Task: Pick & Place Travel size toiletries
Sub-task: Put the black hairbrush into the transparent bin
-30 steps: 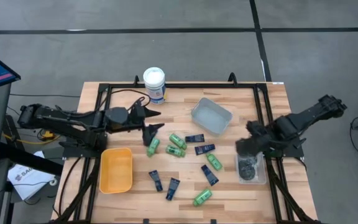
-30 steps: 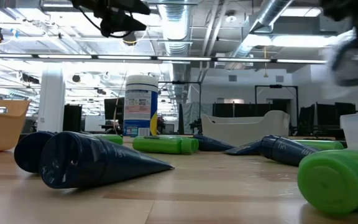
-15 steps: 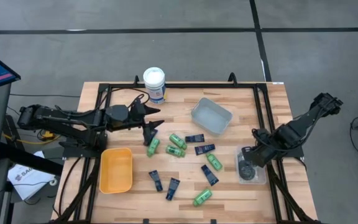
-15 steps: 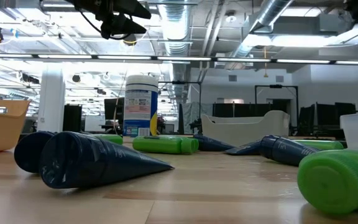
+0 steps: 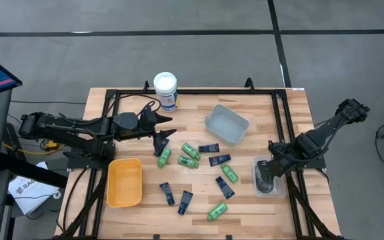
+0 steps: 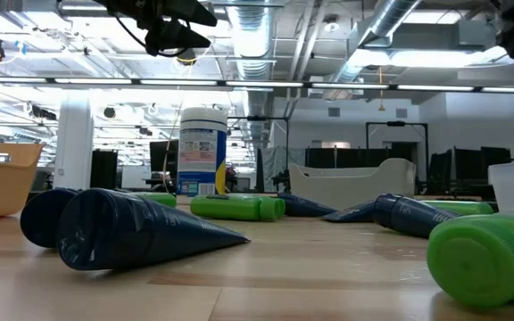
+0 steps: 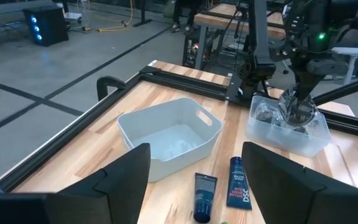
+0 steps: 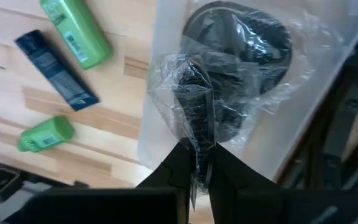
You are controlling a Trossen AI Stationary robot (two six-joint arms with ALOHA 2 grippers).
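Several bright green bottles (image 5: pixel 188 161) and flat navy tubes (image 5: pixel 220 159) lie scattered on the wooden table. My right gripper (image 8: pixel 196 165) is shut on a clear plastic bag (image 8: pixel 229 93) with a round dark grey tin (image 8: pixel 194 109) in it, low over the clear bin (image 5: pixel 280 192) at the table's right. A second bagged tin (image 8: pixel 241 31) lies in that bin. My left gripper (image 5: pixel 164 132) waits open above a green bottle (image 5: pixel 165 157) left of the table's centre. My right gripper pinches the gathered top of the clear plastic bag (image 8: pixel 197 140) between its two fingers, coming from above and pointing down. The bagged tin hangs below the fingers inside the clear bin; whether it rests on the bin's floor, I cannot tell.
A yellow bin (image 5: pixel 125 182) sits near the front left, a pale grey tub (image 5: pixel 227 124) toward the far side, and a tall white canister with a blue label (image 5: pixel 166 90) at the far edge. Black frame rails (image 5: pixel 199 93) run around the table.
My right gripper has moved down and toward the near edge, carrying the bagged tin from above the clear bin down into it. It has stayed shut on the bag. The left arm has kept still.
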